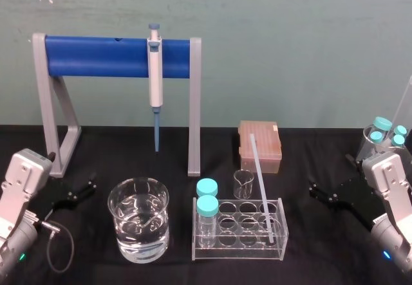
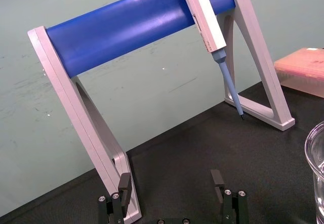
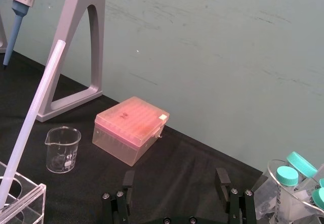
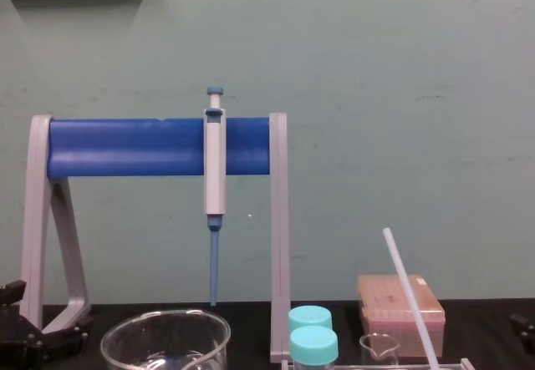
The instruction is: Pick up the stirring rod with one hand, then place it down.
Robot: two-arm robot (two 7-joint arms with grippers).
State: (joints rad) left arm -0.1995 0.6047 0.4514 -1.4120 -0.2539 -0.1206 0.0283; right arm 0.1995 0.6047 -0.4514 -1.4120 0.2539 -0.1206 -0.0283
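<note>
No word, number or brand can be read anywhere. The pipette [image 2: 205, 16], hanging on the stand at about 12 o'clock from the big glass beaker [image 1: 138, 217], bears a small dark marking low on the side of its body, too fine to make out. The pink tip box [image 3: 130, 129], at about 1 o'clock from the clear tube rack [image 1: 239, 249], carries a small white patch at one lid corner, with no legible writing on it.
</note>
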